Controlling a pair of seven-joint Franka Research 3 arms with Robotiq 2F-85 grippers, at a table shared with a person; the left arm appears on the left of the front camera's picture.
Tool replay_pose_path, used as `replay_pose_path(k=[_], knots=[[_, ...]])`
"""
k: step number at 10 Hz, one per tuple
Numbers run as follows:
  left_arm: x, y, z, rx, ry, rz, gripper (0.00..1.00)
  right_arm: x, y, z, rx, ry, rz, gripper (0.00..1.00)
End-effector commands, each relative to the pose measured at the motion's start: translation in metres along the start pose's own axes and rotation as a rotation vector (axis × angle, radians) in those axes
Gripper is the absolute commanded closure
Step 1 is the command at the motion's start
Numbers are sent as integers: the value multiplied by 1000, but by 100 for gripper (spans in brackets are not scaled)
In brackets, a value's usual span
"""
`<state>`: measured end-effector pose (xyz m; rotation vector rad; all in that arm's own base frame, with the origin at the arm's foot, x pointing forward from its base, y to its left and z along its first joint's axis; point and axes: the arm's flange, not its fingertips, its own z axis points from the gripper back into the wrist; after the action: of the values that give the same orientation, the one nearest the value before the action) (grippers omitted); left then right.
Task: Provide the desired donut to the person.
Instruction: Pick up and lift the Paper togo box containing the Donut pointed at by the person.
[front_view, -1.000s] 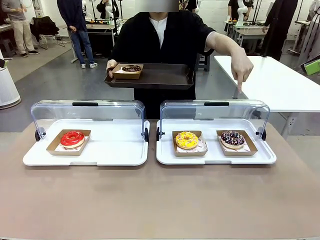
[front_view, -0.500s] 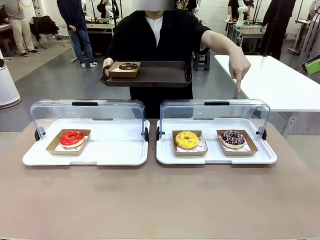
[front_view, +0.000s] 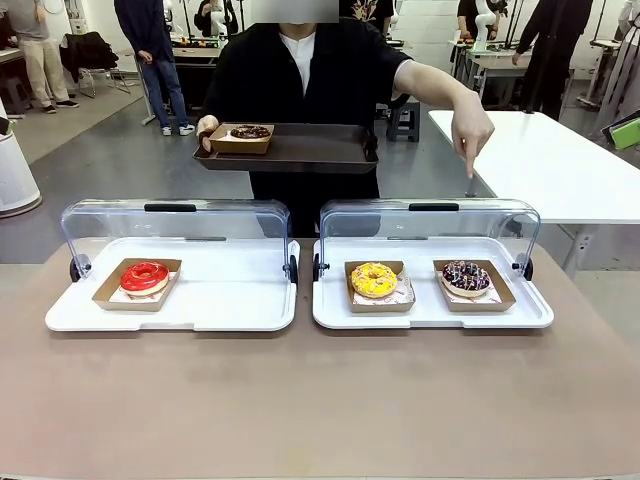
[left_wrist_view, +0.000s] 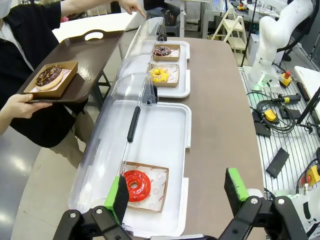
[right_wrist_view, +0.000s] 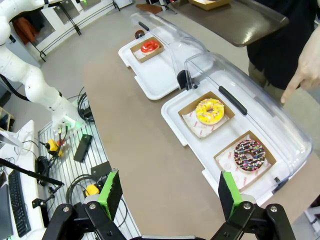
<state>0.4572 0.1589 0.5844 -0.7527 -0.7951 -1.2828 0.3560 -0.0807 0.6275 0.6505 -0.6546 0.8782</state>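
Grey floor (front_view: 110, 150), white side table (front_view: 560, 170), brown tabletop (front_view: 320, 400), workbench (front_view: 205, 52) farther back

My left gripper (left_wrist_view: 176, 189) hangs high at the near left, jaws spread wide, nothing between the green pads (left_wrist_view: 119, 192). My right gripper (right_wrist_view: 169, 194) hangs the same way at the near right, wide apart and empty.

you have a white side table (front_view: 560, 170) far right, a bystander (front_view: 148, 30) back left, and a white bin (front_view: 15, 175) at the left edge.
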Motion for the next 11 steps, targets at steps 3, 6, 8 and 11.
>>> replay_pose_path(k=[3, 6, 8, 11], knots=[[0, -1, 1, 2, -1, -3, 0, 1, 0, -2, 11, -9, 5, 0], [0, -1, 1, 2, -1, -3, 0, 0, 0, 0, 0, 0, 0, 0], [0, -1, 1, 2, -1, -3, 0, 39, 3, -2, -14, 206, 79, 0], [0, -1, 1, 2, -1, -3, 0, 99, 27, -25, 32, 610, 225, 0]])
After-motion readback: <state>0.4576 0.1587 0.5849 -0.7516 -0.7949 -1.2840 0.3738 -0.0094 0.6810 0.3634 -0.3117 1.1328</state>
